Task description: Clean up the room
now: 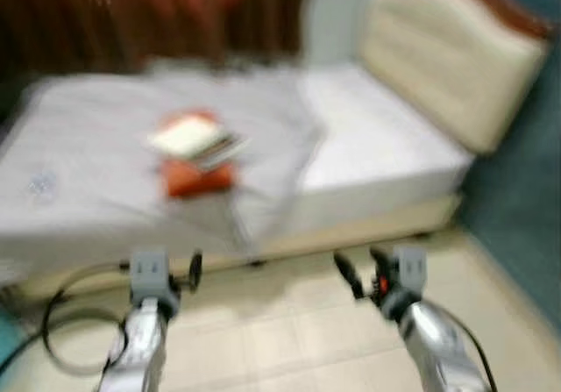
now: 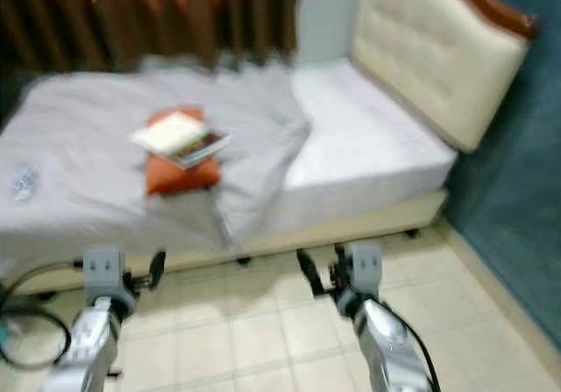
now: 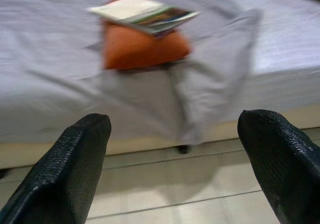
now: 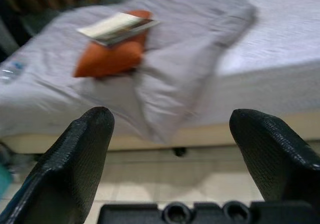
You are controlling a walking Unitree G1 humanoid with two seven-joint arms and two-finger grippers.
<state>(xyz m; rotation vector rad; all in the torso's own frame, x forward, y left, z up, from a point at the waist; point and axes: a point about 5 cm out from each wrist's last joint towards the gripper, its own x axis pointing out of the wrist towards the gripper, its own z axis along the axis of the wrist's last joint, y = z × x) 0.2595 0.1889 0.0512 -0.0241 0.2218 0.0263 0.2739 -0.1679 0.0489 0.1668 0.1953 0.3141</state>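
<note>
Head views are blurred. The bed [image 2: 368, 160] stands ahead, with its headboard [image 2: 429, 50] at the right end and a grey blanket [image 2: 105, 168] covering the left part, one fold hanging over the front edge. An orange cushion [image 2: 180, 173] lies on the blanket near the front edge, and a book [image 2: 180, 138] rests on top of it. The left gripper [image 3: 175, 159] and right gripper [image 4: 170, 154] both hover over the tiled floor [image 2: 263, 331] in front of the bed, fingers spread wide, holding nothing. A black cable [image 1: 61, 331] loops from the left arm.
</note>
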